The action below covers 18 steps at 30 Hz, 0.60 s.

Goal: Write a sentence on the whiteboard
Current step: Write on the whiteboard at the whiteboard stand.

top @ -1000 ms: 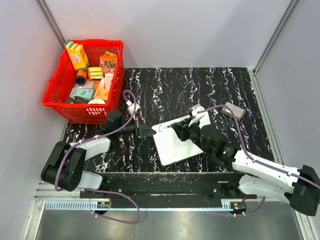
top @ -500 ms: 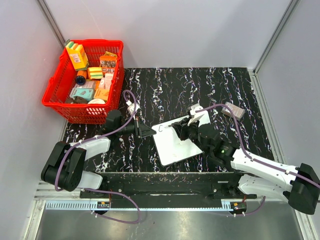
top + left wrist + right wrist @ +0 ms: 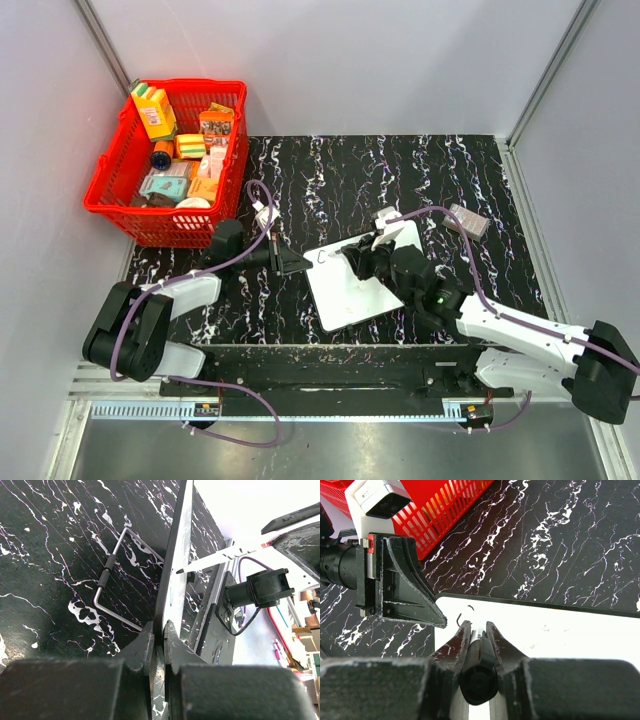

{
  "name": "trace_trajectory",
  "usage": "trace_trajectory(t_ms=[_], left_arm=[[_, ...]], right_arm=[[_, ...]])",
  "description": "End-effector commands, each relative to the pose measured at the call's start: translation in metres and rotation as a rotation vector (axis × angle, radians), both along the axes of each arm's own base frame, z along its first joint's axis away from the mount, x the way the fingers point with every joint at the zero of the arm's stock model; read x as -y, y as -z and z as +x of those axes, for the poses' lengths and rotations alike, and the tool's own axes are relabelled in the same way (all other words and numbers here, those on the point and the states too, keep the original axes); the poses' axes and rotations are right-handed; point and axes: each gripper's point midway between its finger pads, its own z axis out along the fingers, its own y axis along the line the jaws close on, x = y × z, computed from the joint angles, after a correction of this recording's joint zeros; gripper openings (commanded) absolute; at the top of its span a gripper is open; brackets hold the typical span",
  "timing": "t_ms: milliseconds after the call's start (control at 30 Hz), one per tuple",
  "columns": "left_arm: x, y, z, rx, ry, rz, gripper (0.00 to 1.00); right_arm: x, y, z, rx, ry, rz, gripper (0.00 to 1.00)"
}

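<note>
The whiteboard (image 3: 345, 288) is lying skewed on the black marbled table (image 3: 400, 170), near the middle of its near edge. It is showing almost all bare white. The sentence (image 3: 459, 618) is barely getting going: I'm seeing one small dark curl and a tiny dash beside it, up by the board's far-left corner.

The right gripper (image 3: 479, 630) is squeezing tight around a marker (image 3: 479, 642), tip pointing down at that corner. The left gripper (image 3: 159, 630) is reaching in from the left with its jaws nipped shut on the board's thin edge, pinning it in place.

A bent wire (image 3: 107, 572) is lying on the table just beside the pinched edge. A small grey block (image 3: 468, 220) is sitting toward the right edge, well apart. A red basket (image 3: 188, 83) of packets is standing at the far-left corner.

Here's what I'm worrying about. The writing is starting right next to the left fingers (image 3: 402, 585), so a wide stroke could be knocking into them. That hold is only a thin edge bite; pressing too hard could be swivelling the board and smearing the letters. And with the board lying askew, a line could be running off its edge.
</note>
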Motion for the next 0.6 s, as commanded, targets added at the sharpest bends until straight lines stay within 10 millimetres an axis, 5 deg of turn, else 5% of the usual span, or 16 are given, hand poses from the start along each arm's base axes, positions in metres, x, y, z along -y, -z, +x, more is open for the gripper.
trace_trajectory(t_ms=[0, 567], left_arm=[[-0.006, 0.019, 0.013, 0.092, -0.025, 0.084, 0.0], [-0.006, 0.019, 0.013, 0.093, -0.028, 0.086, 0.0]], right_arm=[[-0.006, -0.027, 0.009, 0.046, 0.032, 0.066, 0.0], [-0.005, -0.011, -0.004, -0.005, -0.012, 0.055, 0.0]])
